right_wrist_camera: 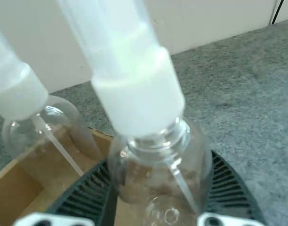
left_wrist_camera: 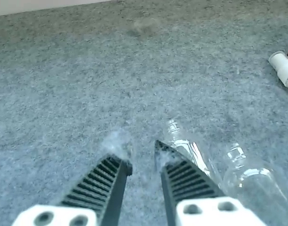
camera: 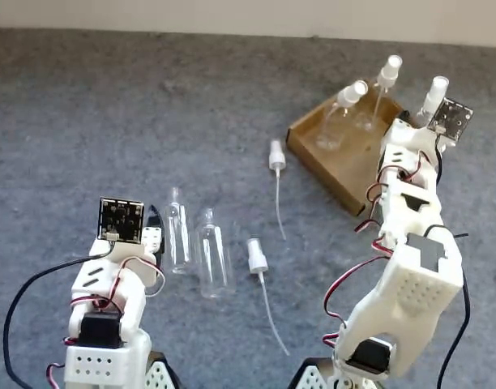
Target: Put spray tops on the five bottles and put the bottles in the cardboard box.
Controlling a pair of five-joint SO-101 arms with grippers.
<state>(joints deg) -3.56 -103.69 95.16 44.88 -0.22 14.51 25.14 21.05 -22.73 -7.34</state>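
Carpet (camera: 110,97); bottle (right_wrist_camera: 156,155) in right gripper (right_wrist_camera: 158,193)

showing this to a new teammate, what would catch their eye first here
The right gripper is shut on a capped bottle at the cardboard box, where two other capped bottles already stand. On the grey carpet, two uncapped bottles lie beside the closed left gripper, with two loose spray tops lying between them and the box.

carpet (camera: 86,105) with bottles (camera: 214,259), spray tops (camera: 257,259), box (camera: 321,172)
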